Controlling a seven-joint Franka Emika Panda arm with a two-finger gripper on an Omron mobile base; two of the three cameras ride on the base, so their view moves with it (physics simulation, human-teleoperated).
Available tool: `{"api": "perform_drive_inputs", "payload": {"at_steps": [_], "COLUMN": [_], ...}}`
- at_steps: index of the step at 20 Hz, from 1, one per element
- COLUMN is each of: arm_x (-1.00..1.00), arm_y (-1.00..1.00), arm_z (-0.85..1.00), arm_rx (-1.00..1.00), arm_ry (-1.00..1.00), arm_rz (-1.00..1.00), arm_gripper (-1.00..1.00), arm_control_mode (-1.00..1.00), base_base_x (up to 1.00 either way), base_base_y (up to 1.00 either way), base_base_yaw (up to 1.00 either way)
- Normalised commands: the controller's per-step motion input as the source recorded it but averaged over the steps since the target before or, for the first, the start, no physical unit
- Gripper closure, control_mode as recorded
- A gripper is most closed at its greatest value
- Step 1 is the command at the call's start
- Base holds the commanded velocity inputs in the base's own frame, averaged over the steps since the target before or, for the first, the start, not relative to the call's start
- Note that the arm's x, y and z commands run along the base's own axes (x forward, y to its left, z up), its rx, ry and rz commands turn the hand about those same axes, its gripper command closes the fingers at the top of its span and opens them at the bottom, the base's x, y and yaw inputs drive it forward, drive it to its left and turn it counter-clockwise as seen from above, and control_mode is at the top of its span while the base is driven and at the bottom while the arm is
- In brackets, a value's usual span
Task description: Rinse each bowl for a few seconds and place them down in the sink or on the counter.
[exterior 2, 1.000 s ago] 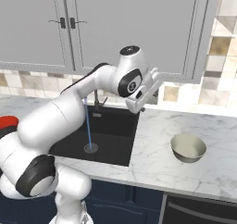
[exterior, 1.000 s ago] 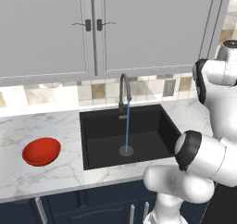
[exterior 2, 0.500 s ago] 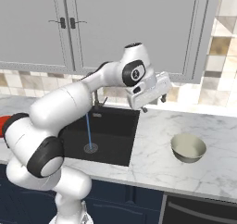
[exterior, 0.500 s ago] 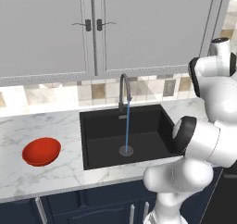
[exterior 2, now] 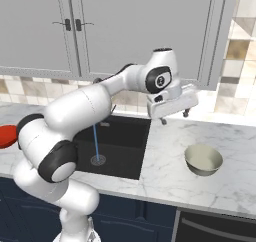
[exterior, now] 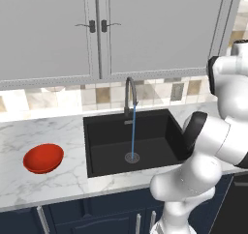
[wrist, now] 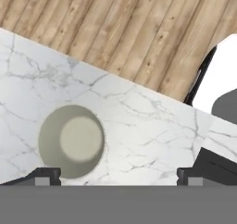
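1. Gripper (exterior 2: 174,115) open, empty, up over counter (exterior 2: 165,171) just right of sink (exterior 2: 125,146).
2. Cream bowl (exterior 2: 203,159) upright on counter, below and right of gripper.
3. Red bowl (exterior: 43,158) on counter left of sink.
4. Faucet (exterior: 130,96) running into sink.

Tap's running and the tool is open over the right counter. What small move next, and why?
Probably lower the tool toward the cream bowl: it stands untouched on the counter, below and to the right of the open, empty tool. In the hand view the bowl sits nearer one fingertip, so centre it first.
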Motion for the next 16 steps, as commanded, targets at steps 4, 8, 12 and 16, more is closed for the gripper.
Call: {"api": "perform_drive_inputs", "payload": {"at_steps": [4, 8, 12, 16], "arm_x": [-0.06, 0.00, 0.00, 0.00], "arm_y": [-0.18, -0.16, -0.13, -0.04], "arm_z": [-0.16, -0.19, -0.23, -0.24], "arm_rx": [0.07, 0.04, 0.01, 0.00], "arm_ry": [-0.02, -0.04, -0.02, -0.05], "arm_rz": [-0.02, -0.01, 0.00, 0.00], "arm_gripper": [-1.00, -1.00, -1.00, -1.00], "arm_control_mode": [-1.00, -1.00, -1.00, -1.00], "base_base_x": [0.00, 0.00, 0.00, 0.00], "base_base_y": [0.00, 0.00, 0.00, 0.00], "base_base_yaw": [0.00, 0.00, 0.00, 0.00]}}
